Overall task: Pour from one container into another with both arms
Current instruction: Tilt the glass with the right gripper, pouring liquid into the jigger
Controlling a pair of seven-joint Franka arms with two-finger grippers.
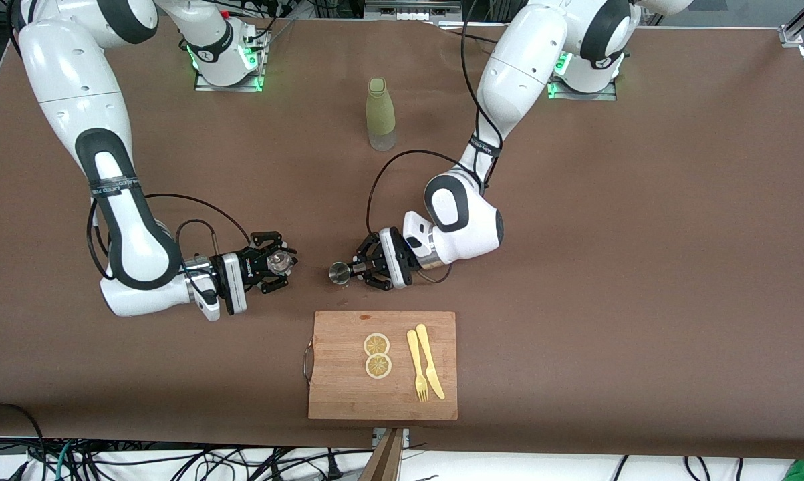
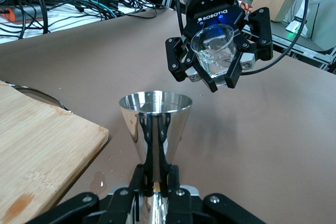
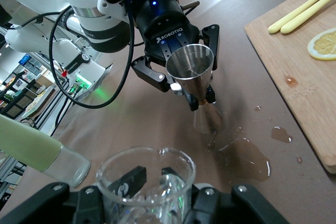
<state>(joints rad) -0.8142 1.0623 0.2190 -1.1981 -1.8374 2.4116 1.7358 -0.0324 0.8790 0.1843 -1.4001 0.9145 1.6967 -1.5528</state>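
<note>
My left gripper (image 1: 352,269) is shut on the waist of the steel jigger (image 1: 339,272), which stands upright low over the table, just farther from the front camera than the cutting board. In the left wrist view the jigger (image 2: 155,121) rises from my left gripper (image 2: 156,176). My right gripper (image 1: 276,262) is shut on the clear faceted glass cup (image 1: 281,260), toward the right arm's end of the table and a short gap from the jigger. The cup (image 3: 147,179) is at the bottom of the right wrist view, with my right gripper (image 3: 152,181) around it and the jigger (image 3: 192,69) facing it.
A wooden cutting board (image 1: 341,387) near the table's front edge carries two lemon slices (image 1: 377,345) and a yellow fork and knife (image 1: 423,361). A tall olive-green bottle (image 1: 380,113) stands between the bases. A small puddle (image 3: 247,157) lies between jigger and board.
</note>
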